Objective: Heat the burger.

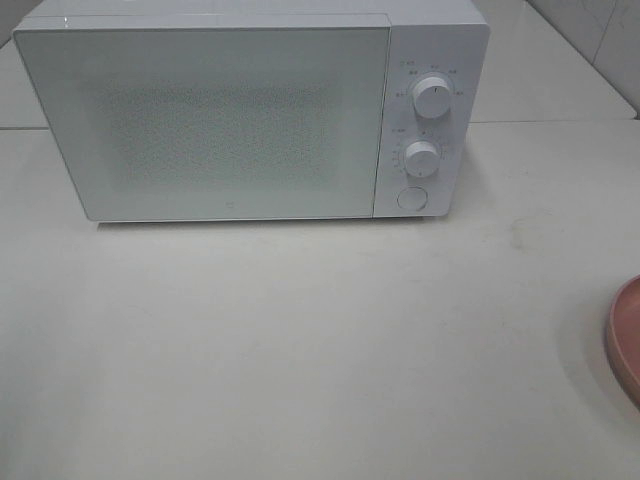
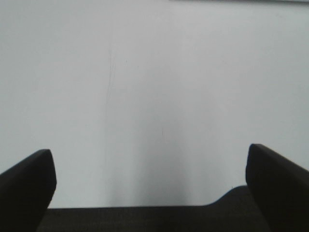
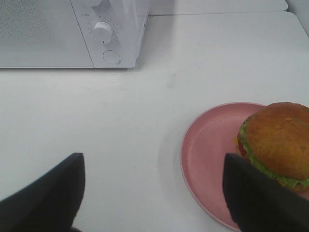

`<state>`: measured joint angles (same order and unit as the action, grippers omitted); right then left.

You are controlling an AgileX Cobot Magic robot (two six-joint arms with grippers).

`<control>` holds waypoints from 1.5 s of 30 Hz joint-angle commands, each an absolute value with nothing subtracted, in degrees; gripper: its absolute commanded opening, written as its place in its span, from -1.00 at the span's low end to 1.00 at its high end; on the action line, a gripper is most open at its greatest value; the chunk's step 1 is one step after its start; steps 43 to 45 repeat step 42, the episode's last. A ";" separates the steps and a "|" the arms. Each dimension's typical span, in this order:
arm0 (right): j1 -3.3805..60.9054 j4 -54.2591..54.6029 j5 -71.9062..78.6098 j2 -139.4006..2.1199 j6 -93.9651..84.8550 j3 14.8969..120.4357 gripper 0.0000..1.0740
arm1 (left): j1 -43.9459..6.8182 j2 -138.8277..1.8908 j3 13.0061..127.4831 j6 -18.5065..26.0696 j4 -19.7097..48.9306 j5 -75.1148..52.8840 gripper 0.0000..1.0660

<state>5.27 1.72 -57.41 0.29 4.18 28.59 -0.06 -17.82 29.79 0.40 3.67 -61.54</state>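
The burger (image 3: 277,142) sits upright on a pink plate (image 3: 207,145), toward one side of it. Its glossy golden-brown bun tops green lettuce, with a touch of red tomato and yellow cheese at the edge.

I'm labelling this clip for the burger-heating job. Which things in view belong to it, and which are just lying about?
Belongs to the job:
burger
pink plate under it
microwave, door shut

Just lying about:
nothing apart from the white table
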 commanded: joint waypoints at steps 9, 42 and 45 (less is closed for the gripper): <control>4.98 1.66 -57.07 1.78 3.50 28.48 0.39 | 0.17 -4.70 29.56 0.46 1.78 -61.31 0.88; 4.98 1.66 -57.07 1.55 3.67 28.48 0.39 | 0.17 1.66 29.56 0.46 1.78 -61.31 0.88; 4.98 1.66 -57.07 1.55 3.67 28.48 0.39 | 0.17 1.66 29.56 0.46 1.78 -61.31 0.88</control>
